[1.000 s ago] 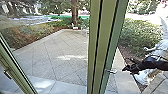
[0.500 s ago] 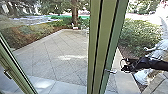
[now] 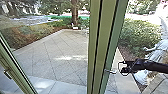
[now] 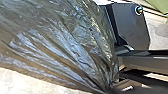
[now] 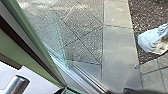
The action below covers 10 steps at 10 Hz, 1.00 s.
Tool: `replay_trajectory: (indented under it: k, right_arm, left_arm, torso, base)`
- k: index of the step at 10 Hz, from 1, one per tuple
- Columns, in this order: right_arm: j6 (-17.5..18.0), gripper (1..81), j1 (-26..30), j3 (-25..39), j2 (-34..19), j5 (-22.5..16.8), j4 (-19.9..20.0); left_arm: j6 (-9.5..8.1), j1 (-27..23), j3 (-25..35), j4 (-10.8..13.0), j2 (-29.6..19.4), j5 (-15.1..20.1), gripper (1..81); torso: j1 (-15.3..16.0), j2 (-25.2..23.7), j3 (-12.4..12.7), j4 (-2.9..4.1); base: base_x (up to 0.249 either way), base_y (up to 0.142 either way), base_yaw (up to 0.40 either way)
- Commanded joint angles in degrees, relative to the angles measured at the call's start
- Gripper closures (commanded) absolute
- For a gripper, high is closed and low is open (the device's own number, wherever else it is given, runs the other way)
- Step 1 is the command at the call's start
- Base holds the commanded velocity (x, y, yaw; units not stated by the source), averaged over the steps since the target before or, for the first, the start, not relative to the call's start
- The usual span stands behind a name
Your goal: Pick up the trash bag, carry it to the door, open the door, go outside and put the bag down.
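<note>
My left gripper [image 4: 110, 87] clutches the trash bag [image 4: 62, 50] where its folds gather — leaving my right gripper [image 3: 121, 67], spread open, free beside the door handle [image 3: 110, 71] — presumably to work it.

Counts up to two door handles [image 3: 110, 71], one trash bag [image 4: 62, 47] and one thick tree trunk [image 3: 74, 12]. Looks like one white statue [image 3: 141, 78], though hard to be sure.

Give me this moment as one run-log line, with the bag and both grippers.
trash bag: bunched at left gripper | right gripper: near door handle, contact unclear | paved yard: beyond green frame
</note>
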Motion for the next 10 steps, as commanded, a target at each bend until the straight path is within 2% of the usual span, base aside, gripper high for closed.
replay_trajectory:
  k: [1,2,5,7,10]
  right_arm:
    - [-5.9,1.0,11.6,-9.6,1.5,-1.4,-13.8]
    - [-7.2,1.0,11.6,-11.9,2.2,-0.4,-14.3]
    - [-7.8,1.0,12.3,-18.2,2.8,4.0,-16.4]
    - [-11.3,1.0,12.5,-23.3,3.1,6.5,-16.4]
    - [-13.2,1.0,12.6,-24.1,-0.2,8.4,-16.4]
  left_arm:
    - [-0.19,-1.5,0.5,-0.8,-0.3,4.0,81.1]
    - [-0.37,-1.6,0.5,-1.3,-0.4,4.0,81.1]
    - [-0.37,-1.5,0.5,-2.0,-0.5,4.0,81.1]
    - [-0.37,-1.5,0.5,-2.5,-0.6,4.0,81.1]
    - [-0.37,-1.5,0.5,-2.5,-0.5,4.0,81.1]
  torso:
    - [0.0,0.0,0.0,0.00]
    - [0.0,0.0,0.0,0.00]
    - [0.0,0.0,0.0,0.00]
    - [0.0,0.0,0.0,0.00]
    - [0.0,0.0,0.0,0.00]
  base:
    - [0.000,0.000,0.000]
    - [0.000,0.000,0.000]
    - [0.000,0.000,0.000]
    - [0.000,0.000,0.000]
    - [0.000,0.000,0.000]
